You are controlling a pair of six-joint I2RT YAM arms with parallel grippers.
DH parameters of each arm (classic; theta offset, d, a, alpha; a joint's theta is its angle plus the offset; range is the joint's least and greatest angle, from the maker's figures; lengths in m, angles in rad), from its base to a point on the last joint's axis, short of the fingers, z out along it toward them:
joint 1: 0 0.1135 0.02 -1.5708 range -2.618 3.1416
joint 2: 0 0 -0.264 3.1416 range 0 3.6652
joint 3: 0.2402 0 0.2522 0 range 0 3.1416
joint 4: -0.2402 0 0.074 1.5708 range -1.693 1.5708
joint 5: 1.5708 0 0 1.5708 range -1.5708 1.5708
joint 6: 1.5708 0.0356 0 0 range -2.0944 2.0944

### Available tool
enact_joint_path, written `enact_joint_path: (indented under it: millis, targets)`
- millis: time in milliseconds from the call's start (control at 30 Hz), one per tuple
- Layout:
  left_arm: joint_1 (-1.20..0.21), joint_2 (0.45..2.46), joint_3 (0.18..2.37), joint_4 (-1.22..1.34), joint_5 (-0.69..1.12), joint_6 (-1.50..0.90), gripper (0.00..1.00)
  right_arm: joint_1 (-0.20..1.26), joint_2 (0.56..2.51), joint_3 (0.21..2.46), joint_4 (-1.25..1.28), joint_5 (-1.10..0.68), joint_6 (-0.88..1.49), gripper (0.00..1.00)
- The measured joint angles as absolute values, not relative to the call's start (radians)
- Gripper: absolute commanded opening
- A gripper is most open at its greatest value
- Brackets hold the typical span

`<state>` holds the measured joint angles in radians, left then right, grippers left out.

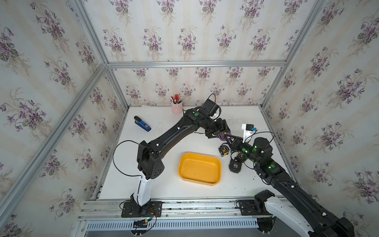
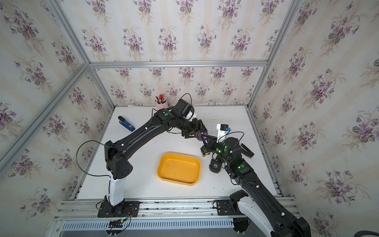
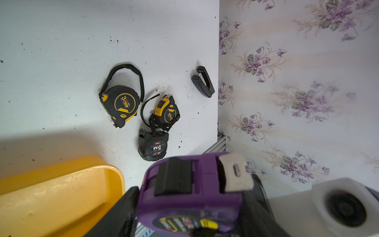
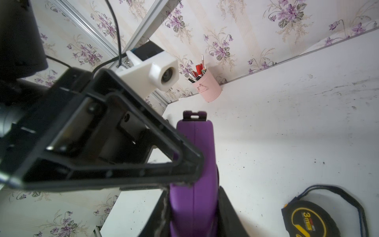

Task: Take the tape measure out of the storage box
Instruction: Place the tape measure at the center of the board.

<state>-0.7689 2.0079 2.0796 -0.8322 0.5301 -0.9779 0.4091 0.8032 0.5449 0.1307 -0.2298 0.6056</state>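
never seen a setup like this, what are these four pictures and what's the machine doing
A robot's left arm and right arm stand at a white table, each ending in a claw. Two pictures look down from two overhead cameras; two come from cameras on the wrists. The right claw is shut on a purple tape measure above the table; the left claw is around it too, but whether it grips I cannot tell. On the table are an empty yellow tray, three more tape measures, a blue stapler, a black stapler and a pink pen cup.

Tape measure (image 3: pixel 190 195) purple — storage box (image 1: pixel 200 168) mustard-yellow.
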Motion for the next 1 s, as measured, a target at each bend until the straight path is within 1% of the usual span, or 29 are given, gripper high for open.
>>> enact_joint_path:
  millis: [133,233,333,467,633,1000]
  targets:
    - [-0.744,1.976,2.069,-0.772,0.542,-0.934,1.0,0.408,0.727,0.544,-0.009,-0.17,0.607,0.23]
    - [-0.746,1.977,2.099,-0.784,0.54,-0.88,1.0,0.408,0.674,0.516,-0.1,-0.139,0.612,0.23]
    - [-0.743,1.977,2.122,-0.799,0.525,-0.832,1.0,0.409,0.674,0.492,-0.205,-0.112,0.625,0.23]
    - [-0.727,1.977,2.122,-0.843,0.48,-0.787,1.0,0.408,0.764,0.494,-0.302,-0.108,0.628,0.23]
    - [-0.714,1.965,2.125,-0.886,0.43,-0.743,1.0,0.408,0.856,0.503,-0.362,-0.137,0.623,0.22]
    - [-0.706,1.948,2.111,-0.927,0.375,-0.71,1.0,0.41,1.036,0.523,-0.365,-0.25,0.595,0.22]
